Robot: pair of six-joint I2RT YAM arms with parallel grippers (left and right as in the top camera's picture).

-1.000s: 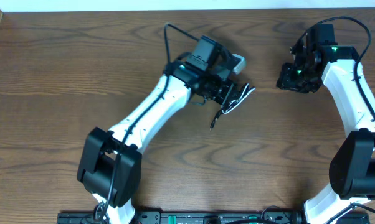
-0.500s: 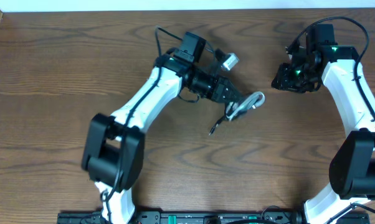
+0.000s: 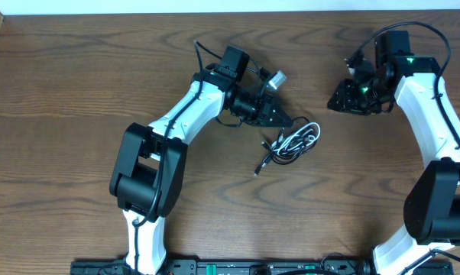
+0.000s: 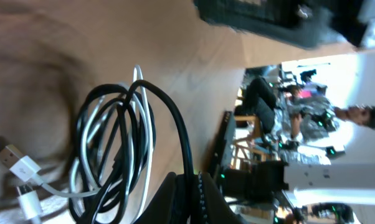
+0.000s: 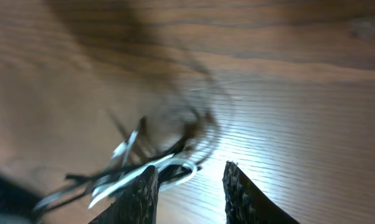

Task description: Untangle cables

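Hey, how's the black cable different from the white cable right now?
The black cable runs into the shut left gripper; the white cable is not pinched. The black cable's outer loop arcs beyond the white cable's loops. Both are coiled together in one tangle.

Left arm [image 3: 190, 116]: white shells between black joints; large black shoulder housing; thin black wire looped off the wrist.
Right arm [image 3: 427, 103]: white shells, black elbow housing, thicker black wires [image 3: 413, 26] arching over the top.
Green lamp [image 3: 408, 59]: small, glowing on the right wrist.
Left gripper [image 3: 288, 121]: black, tapering.
Right gripper [image 5: 189, 168]: dark fingers [image 5: 240, 194], grainy ribbed faces.
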